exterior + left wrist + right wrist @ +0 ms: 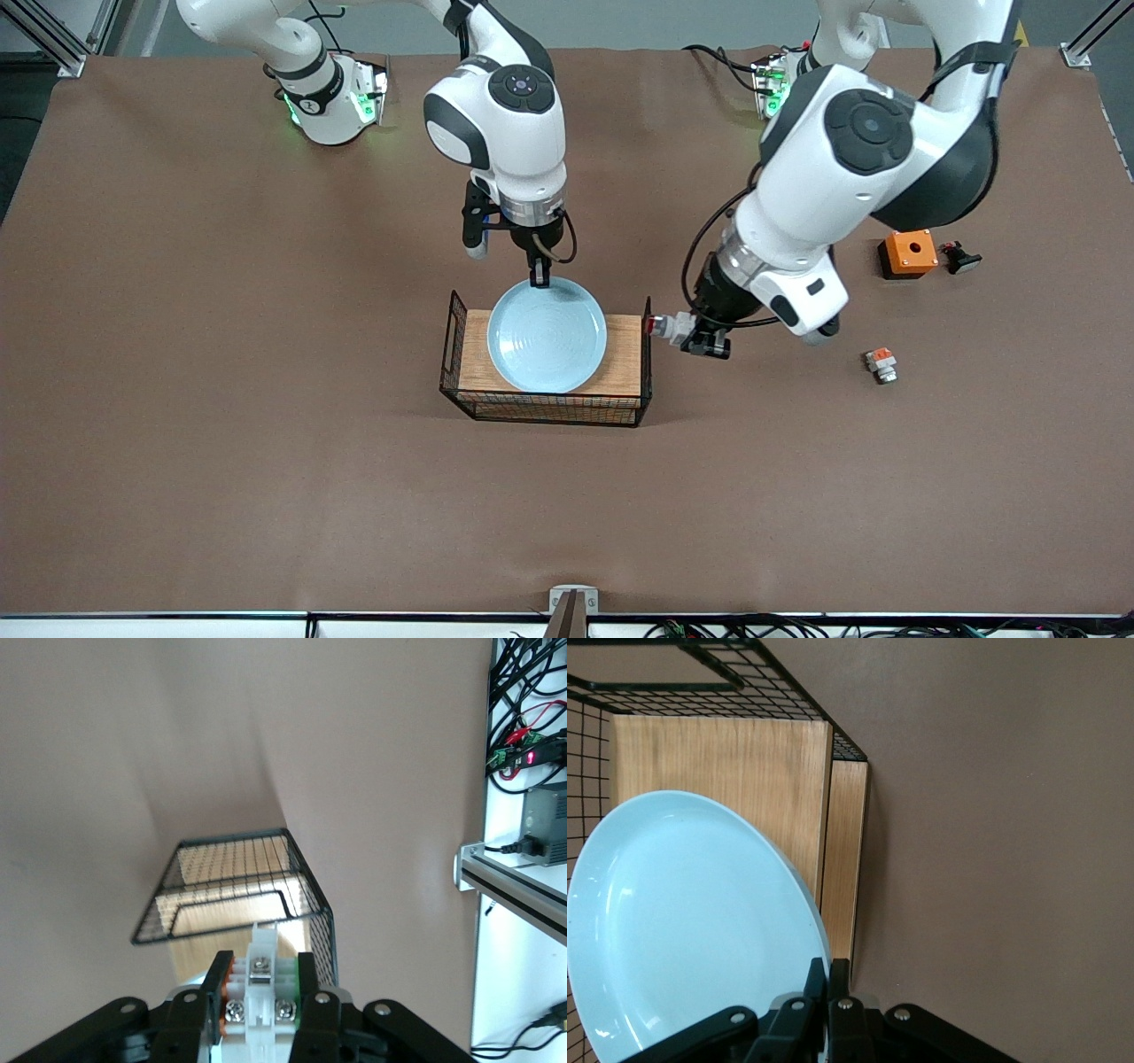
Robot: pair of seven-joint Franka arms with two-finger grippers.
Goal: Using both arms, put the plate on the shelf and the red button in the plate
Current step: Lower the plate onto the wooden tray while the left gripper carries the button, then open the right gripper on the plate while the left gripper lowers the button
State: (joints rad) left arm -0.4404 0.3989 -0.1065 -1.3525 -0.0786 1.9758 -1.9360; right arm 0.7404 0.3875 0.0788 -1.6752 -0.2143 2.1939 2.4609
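The pale blue plate lies over the wooden floor of a black wire basket. My right gripper is shut on the plate's rim at the edge farther from the front camera; in the right wrist view its fingers pinch the plate at the right gripper. Whether the plate rests on the wood I cannot tell. My left gripper is shut on the red button, just outside the basket's end wall toward the left arm's end. The left wrist view shows the button's white body between the fingers, the basket below.
Toward the left arm's end of the table stand an orange box with a hole and a small black part beside it. A small white piece with an orange-red block lies nearer to the front camera.
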